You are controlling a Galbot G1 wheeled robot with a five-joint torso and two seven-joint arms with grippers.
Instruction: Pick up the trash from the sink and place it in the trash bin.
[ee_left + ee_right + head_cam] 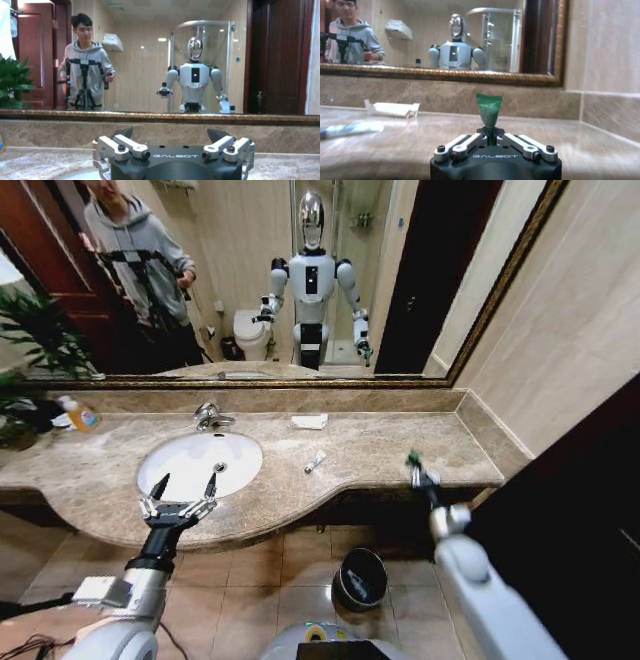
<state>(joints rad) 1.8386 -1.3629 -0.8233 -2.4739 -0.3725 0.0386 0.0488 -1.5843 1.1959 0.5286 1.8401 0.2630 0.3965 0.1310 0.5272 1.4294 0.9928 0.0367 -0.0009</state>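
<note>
My right gripper (415, 467) is shut on a green tube (489, 109), holding it just above the right end of the marble counter. In the right wrist view the tube's flat green end sticks up from between the closed fingers (465, 144). My left gripper (186, 486) hangs open over the front rim of the white oval sink (200, 463), with nothing between its fingertips (123, 132). A white-blue tube (315, 462) lies on the counter right of the sink. A flat white packet (310, 421) rests near the mirror. The black trash bin (360, 577) stands on the floor below the counter.
The chrome faucet (210, 416) stands behind the basin. An orange-labelled soap bottle (80, 416) and a plant (35, 340) are at the counter's far left. A framed mirror runs along the back wall. A dark door panel (580, 520) stands close on the right.
</note>
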